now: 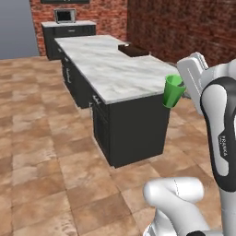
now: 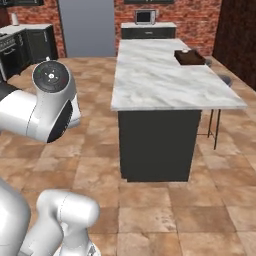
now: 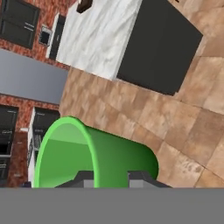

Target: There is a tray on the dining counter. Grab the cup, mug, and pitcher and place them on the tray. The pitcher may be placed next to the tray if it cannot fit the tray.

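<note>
The dining counter (image 1: 117, 69) was one long slab of white marble with grey veining, its tabletop smooth and rectangular over a dark, flat-panelled base, and it ran away from the robot toward the brick wall at 12 o'clock in the right base view. Around it lay a floor (image 2: 150, 210) of large square terracotta tiles with mottled brown tones. One tray (image 2: 189, 57), a dark brown wooden rectangle with raised sides, sat on the tabletop near its far right edge, at about 1 o'clock from the counter's middle in the right base view; something small and pale lay in it, too small to tell. One cup (image 1: 173, 91), a bright green tapered tumbler with smooth glossy walls and no handle, was held off the tabletop in the air, just past the counter's near corner at about 3 o'clock in the left base view, tilted with its wider rim upward. The end effector (image 3: 111, 178) was clenched on the cup, its two dark finger tips pressed against the green wall near the rim in the hand view, where the cup lay on its side with the open mouth toward 9 o'clock.
</note>
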Available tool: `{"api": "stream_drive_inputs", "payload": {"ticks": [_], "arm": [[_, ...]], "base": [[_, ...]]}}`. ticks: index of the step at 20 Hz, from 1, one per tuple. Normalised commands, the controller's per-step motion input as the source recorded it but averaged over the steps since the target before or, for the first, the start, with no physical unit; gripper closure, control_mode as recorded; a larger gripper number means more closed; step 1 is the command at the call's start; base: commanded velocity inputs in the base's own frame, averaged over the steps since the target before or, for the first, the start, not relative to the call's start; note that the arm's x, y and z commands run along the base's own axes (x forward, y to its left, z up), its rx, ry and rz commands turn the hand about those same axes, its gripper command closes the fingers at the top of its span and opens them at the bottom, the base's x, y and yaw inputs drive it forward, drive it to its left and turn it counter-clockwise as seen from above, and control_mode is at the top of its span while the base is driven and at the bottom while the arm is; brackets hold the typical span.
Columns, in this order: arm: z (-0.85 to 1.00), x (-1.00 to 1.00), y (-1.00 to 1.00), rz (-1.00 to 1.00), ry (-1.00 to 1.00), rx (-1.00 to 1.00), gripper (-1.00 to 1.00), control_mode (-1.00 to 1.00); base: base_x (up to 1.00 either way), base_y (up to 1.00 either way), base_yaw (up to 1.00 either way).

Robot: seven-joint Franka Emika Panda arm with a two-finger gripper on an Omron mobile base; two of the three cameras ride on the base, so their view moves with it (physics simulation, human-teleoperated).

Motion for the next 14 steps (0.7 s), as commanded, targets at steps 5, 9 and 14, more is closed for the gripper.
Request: {"api": "stream_drive_inputs", "payload": {"ticks": [5,9,14], "arm": [[0.0,0.0,0.0,0.0,0.0,0.0,1.0,1.0],[0.0,0.0,0.0,0.0,0.0,0.0,1.0,1.0],[0.0,0.0,0.0,0.0,0.0,0.0,1.0,1.0]], "base": [[0.51,-1.0,0.11],[0.6,-1.0,0.14],[0.75,-1.0,0.15]]}}
